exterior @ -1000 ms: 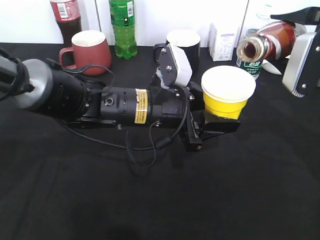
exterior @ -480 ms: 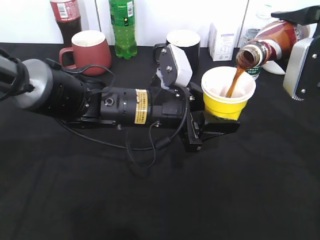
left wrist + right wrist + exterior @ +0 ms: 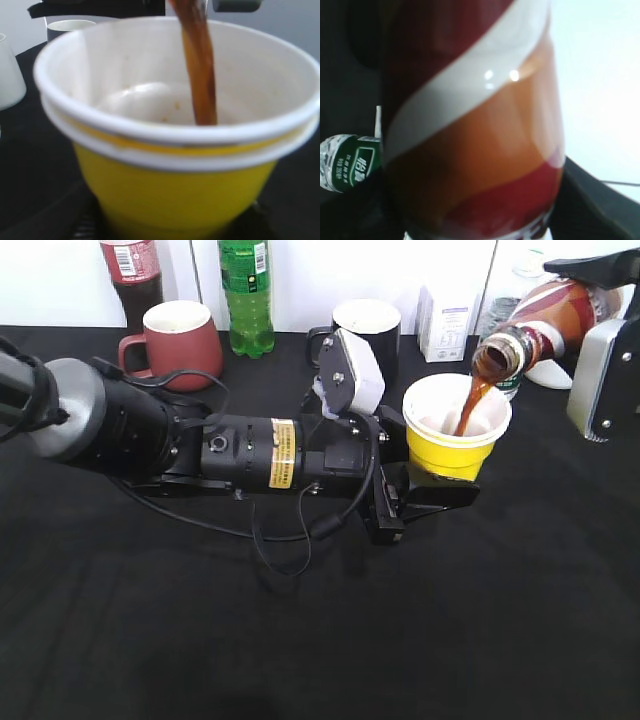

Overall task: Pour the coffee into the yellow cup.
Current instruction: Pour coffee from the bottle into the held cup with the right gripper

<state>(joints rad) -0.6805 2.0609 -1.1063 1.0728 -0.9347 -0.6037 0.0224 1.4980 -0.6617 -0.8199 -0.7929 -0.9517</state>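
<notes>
Pincer of the left arm (image 3: 425,490) is being kept closed on the lower half of the yellow cup (image 3: 456,426), which is being held upright at the centre-right of the scene, apparently so that the wide white rim is presented steadily beneath the bottle mouth and the cup cannot tip under the falling liquid. The coffee (image 3: 540,328) is being held by the right pincer at the far right, above and just right of the cup; the bottle is being tilted with its neck pointing left and downward. The right pincer's fingers are visible at the bottle, and the bottle fills the right wrist view, so a closed grip on it is judged likely. A brown stream is being delivered from the neck onto the inner white wall of the cup (image 3: 200,65); only a little liquid appears to be collected, so the pour is judged to be at an early stage. A dark red mug (image 3: 178,340) and a black mug (image 3: 365,325) are being left standing at the far side of the table (image 3: 320,640), well apart from the pour.
</notes>
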